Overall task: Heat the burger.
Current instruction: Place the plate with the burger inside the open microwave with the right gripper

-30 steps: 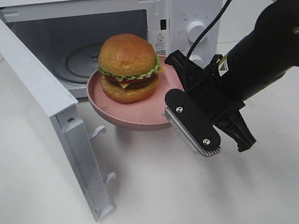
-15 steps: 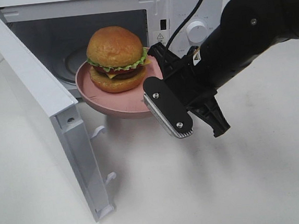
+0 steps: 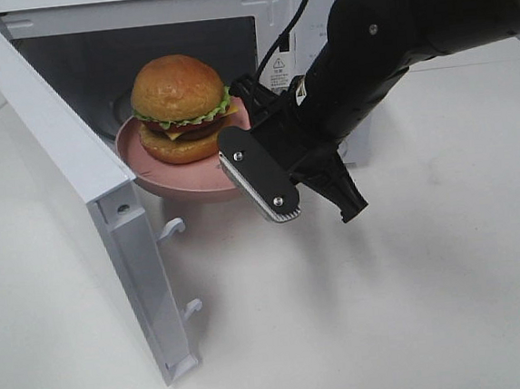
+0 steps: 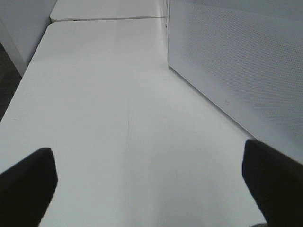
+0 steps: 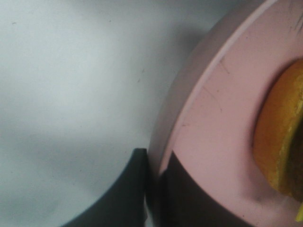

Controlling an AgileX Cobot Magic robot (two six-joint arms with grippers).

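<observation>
**Right gripper (image 3: 246, 141) clamped on plate rim at oven mouth**

1. Right gripper. We see the right gripper closed on the near-right rim of the pink plate (image 3: 182, 185). One finger lies under the rim and the other over it. The right wrist view confirms this: the gripper (image 5: 154, 189) pinches the edge of the plate (image 5: 227, 118), with the dark fingertips on either side of the rim.

2. Left gripper. In the left wrist view the left gripper (image 4: 151, 184) stands wide apart with nothing between its fingertips (image 4: 28, 182). It hangs over the white table (image 4: 104, 94), beside a white perforated panel (image 4: 236, 61) (we take it for the oven's side, but cannot confirm).

3. Door. Nearest the high camera, the microwave door (image 3: 78, 192) is swung fully open on the left, its latch hooks facing the table (image 3: 343, 315).

4. Plate. The plate is held clear of the table at the oven opening. Its far edge overlaps the cavity; we cannot tell whether it touches the cavity floor.

5. Burger. The burger (image 3: 179, 106) sits upright at the centre of the plate, apart from the fingers. Its lower bun edge (image 5: 279, 132) shows in the right wrist view.

6. Microwave. Behind the burger, the microwave (image 3: 84, 55) cavity is dark and open.
</observation>
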